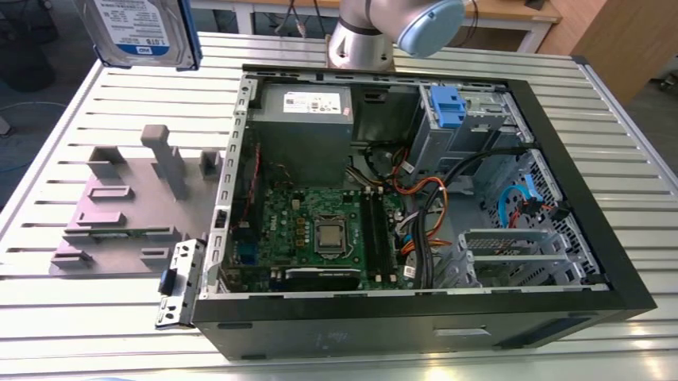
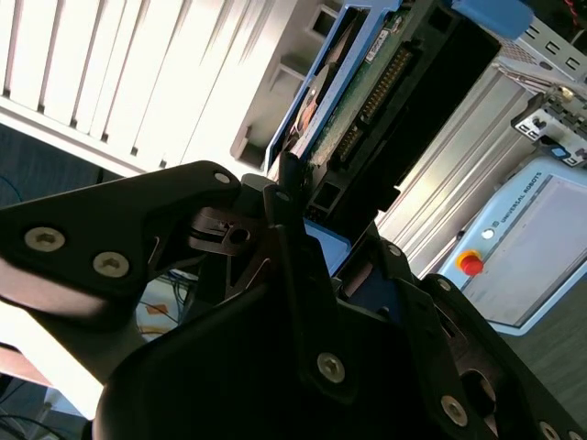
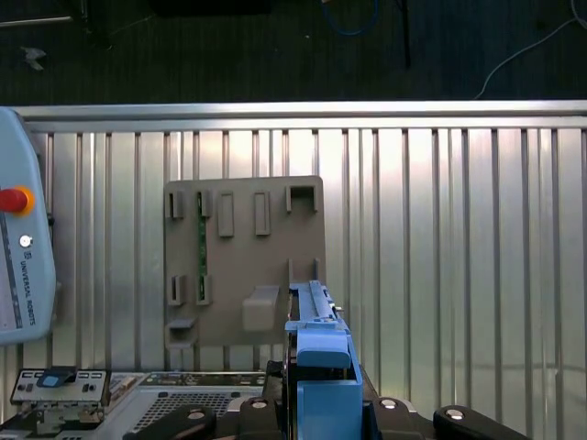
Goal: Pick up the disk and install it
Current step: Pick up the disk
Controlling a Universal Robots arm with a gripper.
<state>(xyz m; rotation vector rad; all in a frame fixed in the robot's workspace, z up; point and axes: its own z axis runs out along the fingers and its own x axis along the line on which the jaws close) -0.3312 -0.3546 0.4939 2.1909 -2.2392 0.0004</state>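
- Nearest the exterior camera, the slatted metal surface point(image 1: 63, 317) is seen carrying everything, and it is the largest thing present.
- An open computer case point(image 1: 424, 325) is laid on its side at the middle of that surface. Its green circuit board point(image 1: 317, 230) is exposed, and a blue drive bay point(image 1: 445, 107) is set at about 1 o'clock inside it.
- A grey fixture plate point(image 1: 117, 214) is placed at 9 o'clock from the case, just beside its wall.
- The arm point(image 1: 366, 36) is mounted at 12 o'clock from the case.
- The disk point(image 1: 143, 28) is held in the air at about 11 o'clock from the case in the exterior view. Its label is turned towards the camera, and it is well apart from the bay.
- The fingers point(image 2: 286, 215) are closed on the disk, clamped at one end with a blue rail between them.
- The disk is judged stiff, dense and fairly heavy for its size, with smooth metal faces that could slip.
- It is also judged sensitive to knocks. The bare board and connector shown in the second wrist view should be left untouched.
- A hold across the railed long edges is judged safest, so that the connector end is kept free.
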